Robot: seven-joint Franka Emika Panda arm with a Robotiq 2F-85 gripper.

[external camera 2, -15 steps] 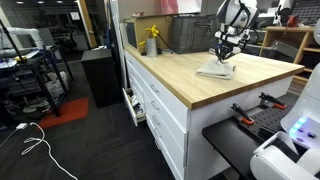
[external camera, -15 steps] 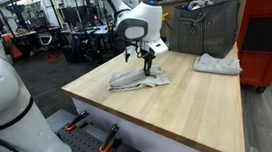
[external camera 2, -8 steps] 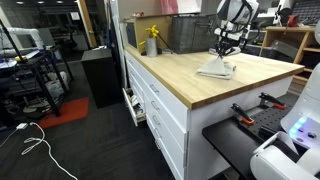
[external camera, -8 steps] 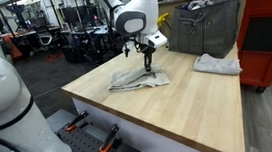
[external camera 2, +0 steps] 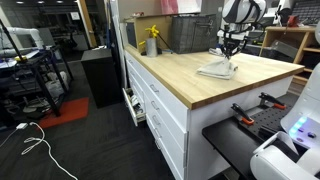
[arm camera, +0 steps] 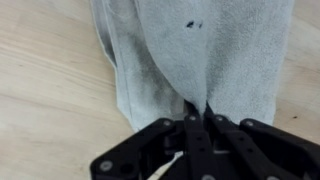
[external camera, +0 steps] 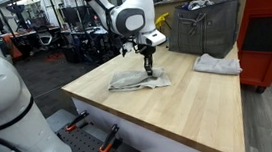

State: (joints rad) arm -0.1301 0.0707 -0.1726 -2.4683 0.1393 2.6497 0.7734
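A grey cloth (external camera: 138, 80) lies crumpled on the wooden tabletop (external camera: 188, 106); it also shows as a pale heap (external camera 2: 216, 68) in the other exterior view. My gripper (external camera: 148, 66) (external camera 2: 228, 55) is shut on a pinched fold of the grey cloth and lifts that fold slightly. In the wrist view the grey cloth (arm camera: 190, 50) hangs down from the gripper (arm camera: 197, 110), whose black fingers (arm camera: 192, 135) are pressed together on the fabric. Small dark specks mark the cloth.
A second white cloth (external camera: 218, 64) lies at the far corner of the table. A grey canister with a yellow object sticking out of its top and a grey bin (external camera: 203, 30) stand at the table's back. A red cabinet (external camera: 270, 39) stands beside the table, and drawers (external camera 2: 160, 110) line the table's side.
The gripper has risen a little and moved along the table with the cloth fold pinched in it, pulling that fold up. The jaws stayed shut.
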